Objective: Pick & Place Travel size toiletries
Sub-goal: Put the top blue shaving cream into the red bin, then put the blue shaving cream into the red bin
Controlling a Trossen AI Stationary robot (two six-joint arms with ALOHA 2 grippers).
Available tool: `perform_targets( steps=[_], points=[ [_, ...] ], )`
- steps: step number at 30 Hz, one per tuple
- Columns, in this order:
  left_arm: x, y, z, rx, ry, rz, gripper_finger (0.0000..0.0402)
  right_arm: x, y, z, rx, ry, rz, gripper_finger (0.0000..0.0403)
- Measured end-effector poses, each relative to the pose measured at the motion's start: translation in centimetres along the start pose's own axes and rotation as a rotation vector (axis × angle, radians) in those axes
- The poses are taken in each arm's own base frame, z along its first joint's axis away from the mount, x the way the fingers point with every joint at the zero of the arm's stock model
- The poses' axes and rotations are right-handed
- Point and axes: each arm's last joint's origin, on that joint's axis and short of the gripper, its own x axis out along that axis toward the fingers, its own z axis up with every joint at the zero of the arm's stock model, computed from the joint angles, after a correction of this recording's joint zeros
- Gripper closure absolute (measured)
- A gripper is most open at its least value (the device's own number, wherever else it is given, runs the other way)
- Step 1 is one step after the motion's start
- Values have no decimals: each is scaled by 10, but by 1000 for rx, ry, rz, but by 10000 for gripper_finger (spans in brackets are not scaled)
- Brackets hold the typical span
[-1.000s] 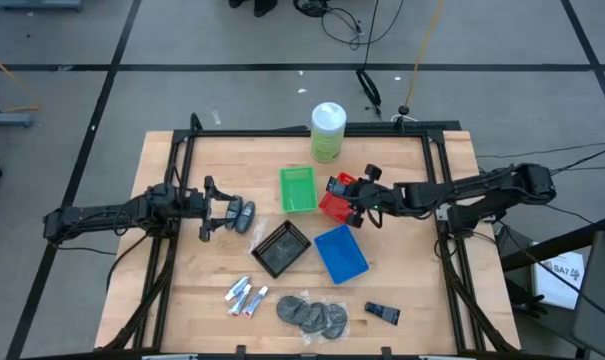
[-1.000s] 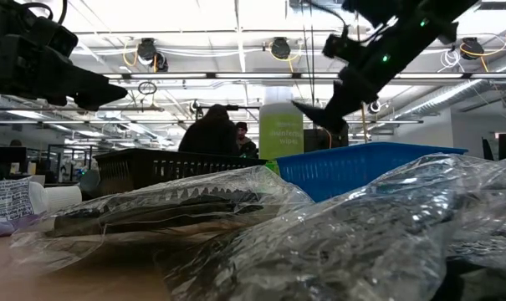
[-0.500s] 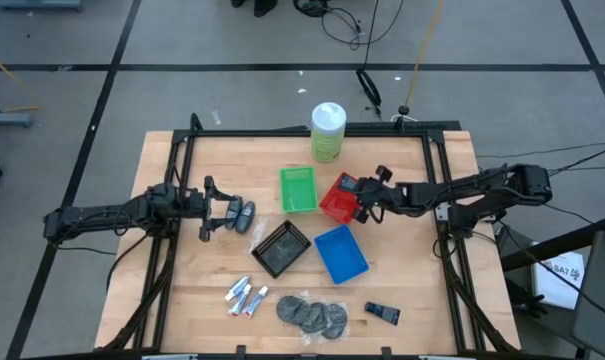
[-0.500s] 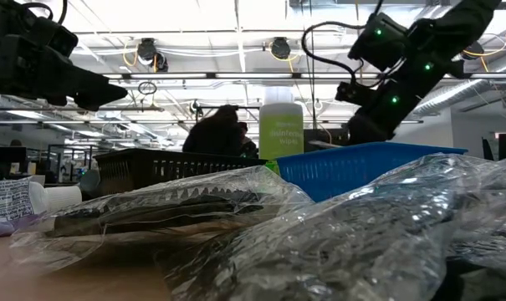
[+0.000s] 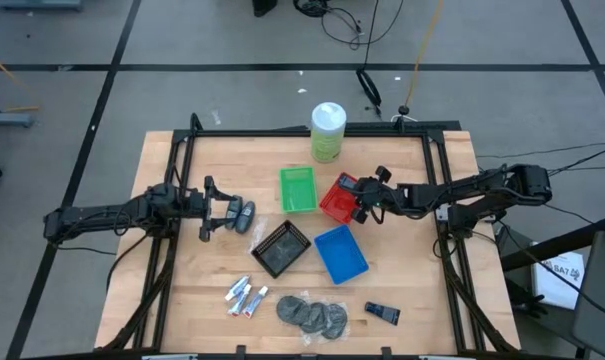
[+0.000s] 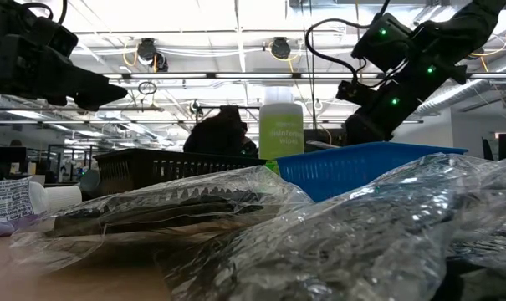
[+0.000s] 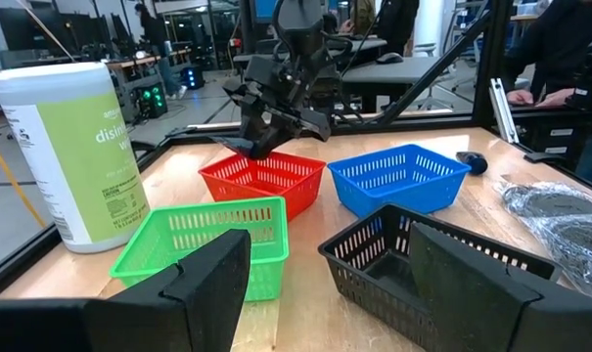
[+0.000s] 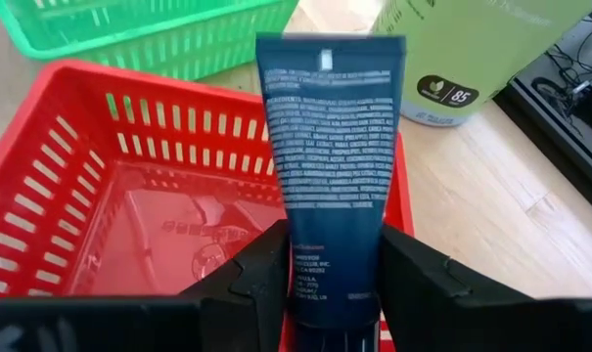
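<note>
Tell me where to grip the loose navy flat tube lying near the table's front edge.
Grip the navy flat tube across its narrow width at mid-length, coming straight down from above. It lies flat and alone on the wooden table, long sides clear of the grey discs.

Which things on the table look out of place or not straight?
The black tray and the blue tray sit turned at an angle, unlike the green tray. The red tray also sits askew under the right gripper. Nothing looks spilled or damaged.
</note>
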Motion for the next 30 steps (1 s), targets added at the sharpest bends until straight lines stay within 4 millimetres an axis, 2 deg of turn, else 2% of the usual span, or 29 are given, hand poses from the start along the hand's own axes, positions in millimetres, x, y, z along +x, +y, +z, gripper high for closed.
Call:
perform_targets(
  steps=[13,17,22,30],
  points=[
    [0,0,0,0,-1,0,128,-5,10,1,-19,-32,37,224],
    [0,0,0,0,0,0,128,-14,13,6,-16,-74,64,214],
    [0,0,0,0,0,0,128,-39,20,19,3,-213,154,208],
    [0,0,0,0,-1,0,128,-103,47,38,7,-501,632,210]
  ],
)
